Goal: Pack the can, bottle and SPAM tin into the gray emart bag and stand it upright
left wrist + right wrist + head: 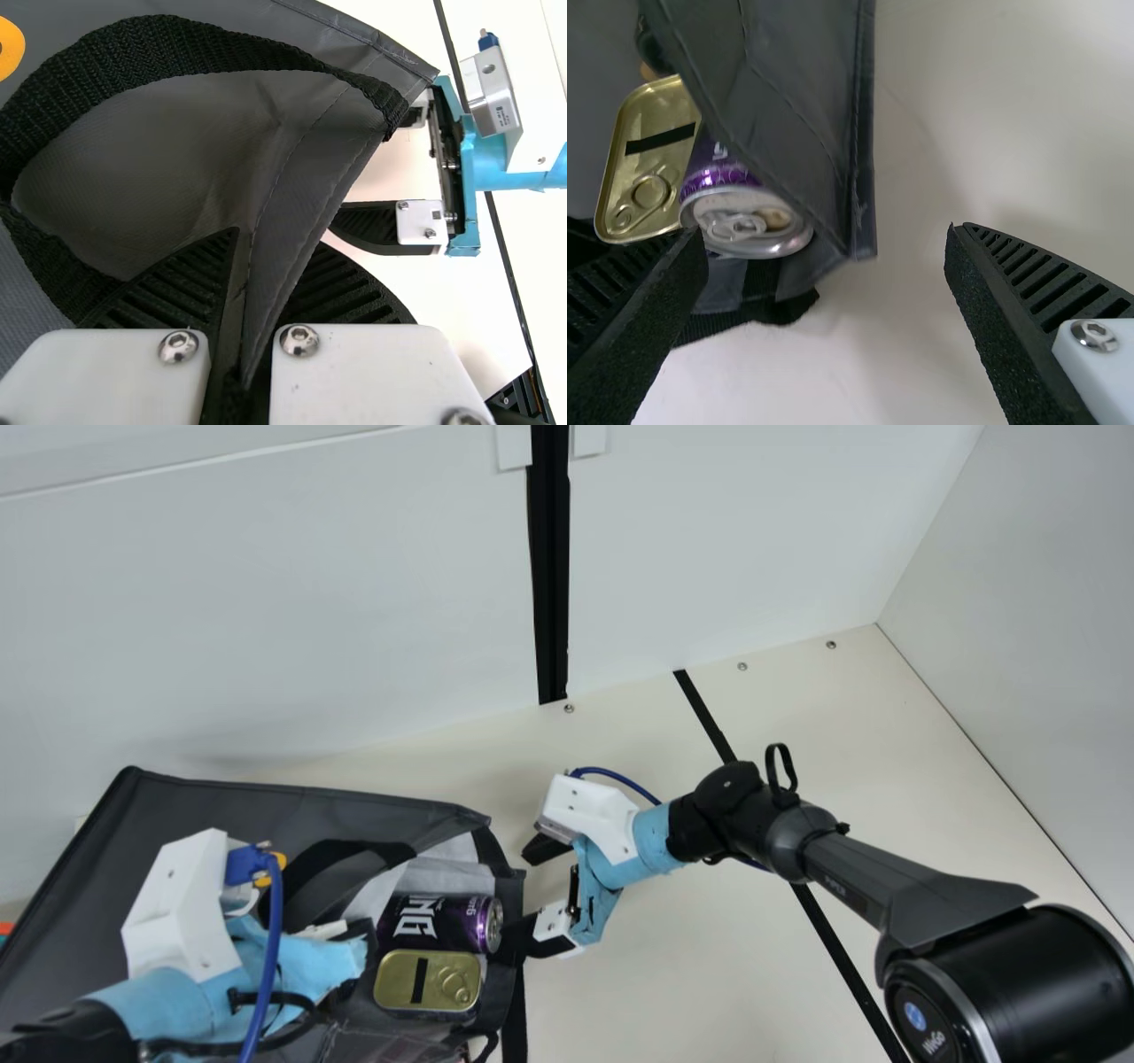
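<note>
Left gripper (341, 950), lower left, seemingly pinching gray bag (257, 806); right gripper (524, 896) slants at lower centre, wide open, empty; cream table (886, 779), white wall (266, 602) above

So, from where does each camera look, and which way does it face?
Main view: on the neck, slanting down over table towards wall; left arm and right arm show.
Left wrist view: on the left wrist, facing the bag; left gripper nearest, right gripper beyond.
Right wrist view: on the right wrist, facing bag and table; right gripper shows at the bottom.
Main and right wrist views share the can and tin.
</note>
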